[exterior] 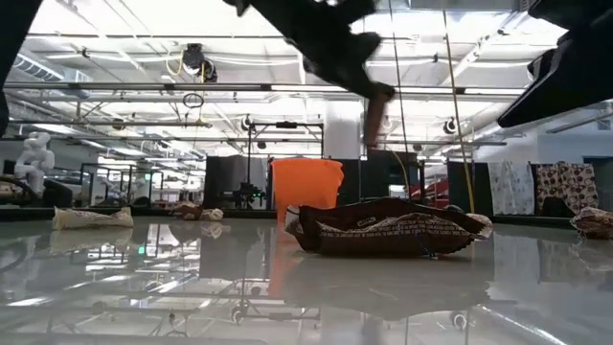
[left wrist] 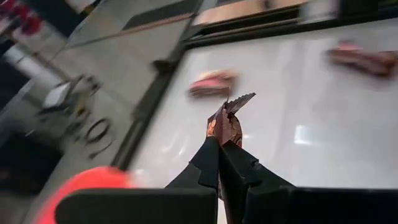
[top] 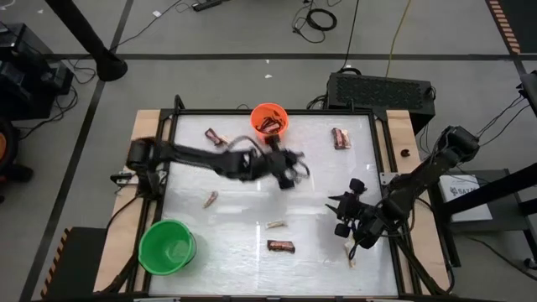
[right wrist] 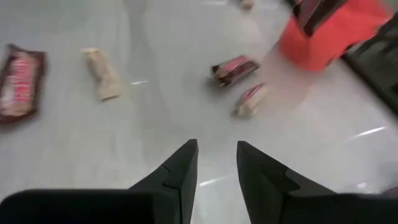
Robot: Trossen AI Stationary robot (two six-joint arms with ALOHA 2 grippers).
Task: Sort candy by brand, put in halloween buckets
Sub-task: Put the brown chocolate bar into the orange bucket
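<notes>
Grey floor point(top: 252, 33) all around the table, marked off with dark tape lines, and loose black cables point(top: 319, 17) coiled near the far edge. A black equipment box point(top: 382, 88) sits just behind the table (ribbed top, by the look of it). The table point(top: 252, 243) itself shows a glossy white top framed in pale wood. Looking level across it now, the room opens into a big hall: white ceiling beams point(exterior: 192, 67) with bright light pouring through, a thick white column point(exterior: 345, 129), dark racks point(exterior: 230, 182) at the back, and patterned cloths point(exterior: 536, 187) hanging at one side.
</notes>
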